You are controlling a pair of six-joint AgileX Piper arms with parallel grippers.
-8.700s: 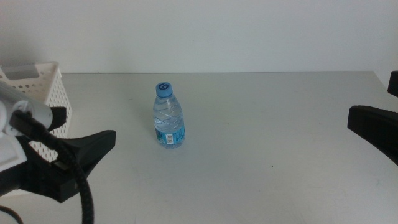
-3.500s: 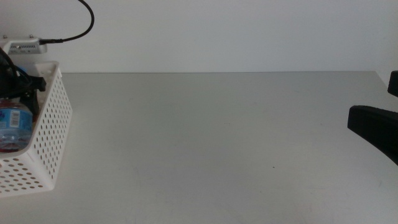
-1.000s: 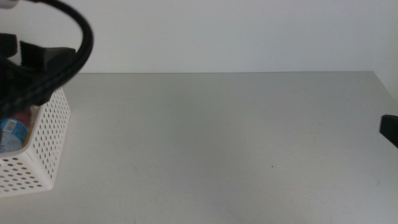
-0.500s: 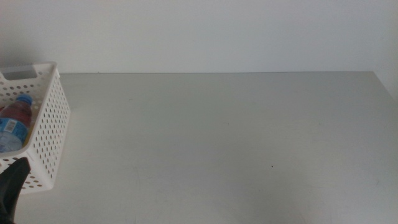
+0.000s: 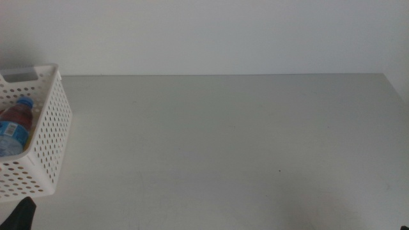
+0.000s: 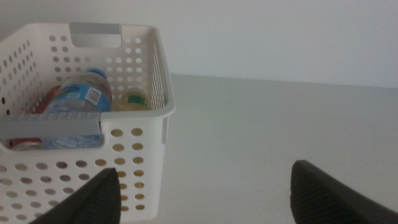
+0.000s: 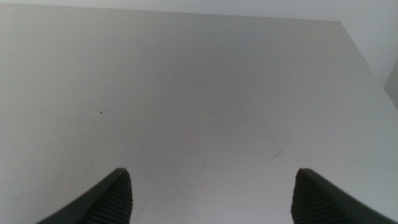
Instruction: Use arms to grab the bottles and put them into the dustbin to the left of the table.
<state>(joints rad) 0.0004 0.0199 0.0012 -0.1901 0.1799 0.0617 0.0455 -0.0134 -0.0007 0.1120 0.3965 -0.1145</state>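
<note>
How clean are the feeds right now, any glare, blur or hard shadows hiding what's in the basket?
Middle view: even, soft light, no glare; the white basket is cut off by the frame edge, water bottle partly visible. Left wrist view: slightly soft focus, yet the water bottle and a yellow bottle read through the rim; the left gripper is dark and featureless. Right wrist view: bare table, faint shading only.

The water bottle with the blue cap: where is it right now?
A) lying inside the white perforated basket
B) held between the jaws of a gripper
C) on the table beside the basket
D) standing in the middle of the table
A: the water bottle lies inside the white basket, on its side next to a yellow bottle, while both grippers hang open and hold nothing.
</note>
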